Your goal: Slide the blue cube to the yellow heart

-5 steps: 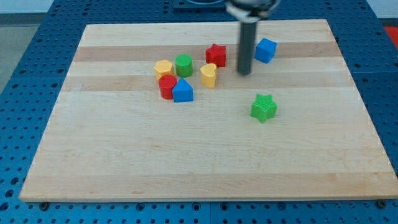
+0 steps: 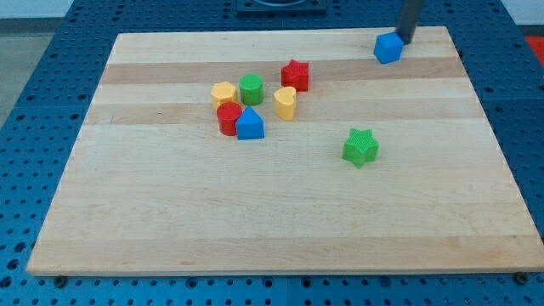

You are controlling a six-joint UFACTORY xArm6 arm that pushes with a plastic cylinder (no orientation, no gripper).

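My tip (image 2: 405, 42) rests just at the upper right of the blue cube (image 2: 388, 48), near the board's top right. It grips nothing. The yellow heart (image 2: 286, 103) sits well apart, beside the red star (image 2: 295, 75).

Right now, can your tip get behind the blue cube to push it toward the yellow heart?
Probably yes. My tip sits just to the upper right of the blue cube, on the side away from the yellow heart. The red star lies close to that line.
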